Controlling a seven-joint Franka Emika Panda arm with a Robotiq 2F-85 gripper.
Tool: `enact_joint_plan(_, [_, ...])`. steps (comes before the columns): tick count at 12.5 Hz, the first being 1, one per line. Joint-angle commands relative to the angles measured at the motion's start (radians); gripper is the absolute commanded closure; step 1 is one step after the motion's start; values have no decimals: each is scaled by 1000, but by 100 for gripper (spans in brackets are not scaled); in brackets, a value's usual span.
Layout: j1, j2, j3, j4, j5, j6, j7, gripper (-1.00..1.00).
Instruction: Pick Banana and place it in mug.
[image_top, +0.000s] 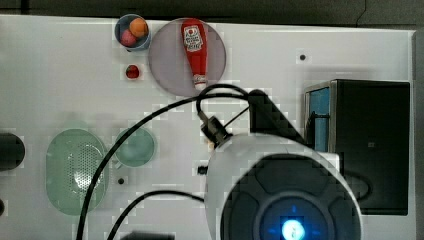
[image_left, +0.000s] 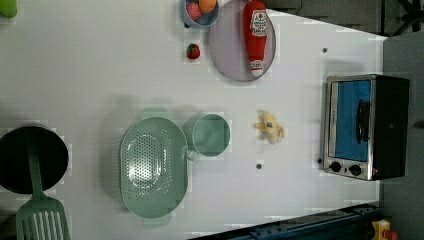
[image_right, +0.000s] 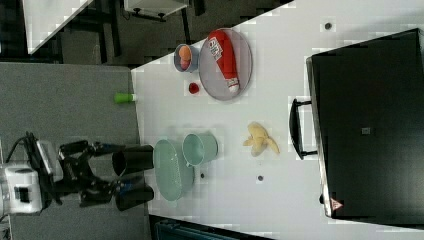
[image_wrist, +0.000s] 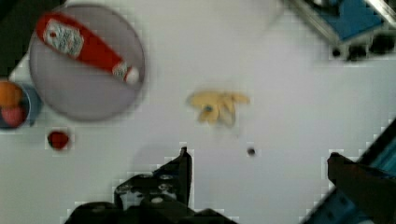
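- The white surface (image_left: 100, 75) carries everything, with the task's things grouped near its middle, which should leave room for the arm to come down from above.
- The toaster oven (image_left: 365, 125) stands at the left view's right edge, door facing the banana; it looks close enough to crowd an approach from that side.
- The pale green perforated basket (image_left: 154, 166) lies just beside the mug and touches it or nearly so, which I judge could catch a wide swing.
- A grey plate (image_left: 235, 55) holds a ketchup bottle (image_left: 256, 35) lying flat, well apart from the work.
- The hand (image_wrist: 261, 161) hangs above the surface in the wrist view, its fingers spread wide and clamped on nothing, a ready pose for a pick not yet begun.
- The teal mug (image_left: 211, 135) stands upright, mouth open upward, so a drop from above seems workable.
- The banana (image_left: 270, 127), half peeled with its skin splayed, lies on the surface between mug and oven, near the mug but not touching.
- A small blue bowl (image_left: 200, 12) holds round fruit; a strawberry (image_left: 193, 50) sits just beside it.
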Motion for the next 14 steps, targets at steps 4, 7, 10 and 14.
enact_joint_plan(4, [1, 139, -22, -295, 18, 314, -107, -100])
enact_joint_plan(7, [0, 202, -29, -413, 18, 528, -120, -100])
enact_joint_plan(10, [-1, 282, -32, -508, 18, 692, -120, -100])
enact_joint_plan(14, [-1, 432, -34, -554, 18, 885, -120, -100])
